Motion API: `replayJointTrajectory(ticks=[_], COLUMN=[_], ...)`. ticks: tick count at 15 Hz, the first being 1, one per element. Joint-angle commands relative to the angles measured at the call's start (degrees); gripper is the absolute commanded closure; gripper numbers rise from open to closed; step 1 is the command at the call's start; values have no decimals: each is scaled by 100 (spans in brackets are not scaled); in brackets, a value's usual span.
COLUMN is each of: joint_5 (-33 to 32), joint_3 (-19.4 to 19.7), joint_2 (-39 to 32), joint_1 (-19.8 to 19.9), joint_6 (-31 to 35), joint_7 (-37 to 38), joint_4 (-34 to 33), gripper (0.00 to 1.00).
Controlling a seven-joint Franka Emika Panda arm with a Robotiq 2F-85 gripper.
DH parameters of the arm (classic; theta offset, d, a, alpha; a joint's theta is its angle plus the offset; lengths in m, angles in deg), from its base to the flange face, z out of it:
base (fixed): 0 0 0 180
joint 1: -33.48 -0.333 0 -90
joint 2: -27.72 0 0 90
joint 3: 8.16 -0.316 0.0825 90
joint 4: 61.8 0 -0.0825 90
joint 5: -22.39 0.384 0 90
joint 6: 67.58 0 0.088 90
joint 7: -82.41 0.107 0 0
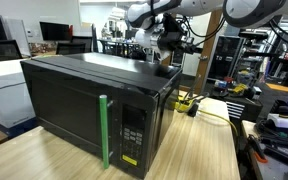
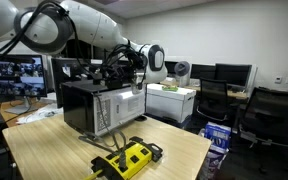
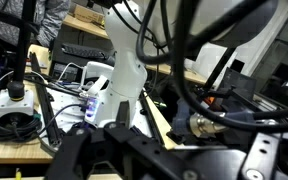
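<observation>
In the wrist view the fingers are blurred, dark and clipped by the lower edge. In an exterior view the gripper is shown too small and dark to be made out above the microwave; whether it is spread or closed, or touching the top, cannot be told. The arm is cut off by the upper edge. The power strip is half covered by the microwave, and the counter is cropped below. The markings on the panel are too small to be read.
</observation>
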Motion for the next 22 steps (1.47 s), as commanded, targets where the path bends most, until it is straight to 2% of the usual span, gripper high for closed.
replayJointTrajectory(ticks=[1,5,8,12,14,22], joint_5=[128,-265,-535,-645,-743,-1572], joint_3=[273,335,172,247,285,372], joint_2=[1013,1733,2282,3021,3428,5303], joint_1=[-204,-477,-547,-701,-771,-895], joint_6=[766,1093,1246,1606,2078,4644], joint_7=[240,195,351,659,882,1410], joint_4=[1354,2300,3018,4085,4628,6998], gripper=[0,0,0,0,0,0])
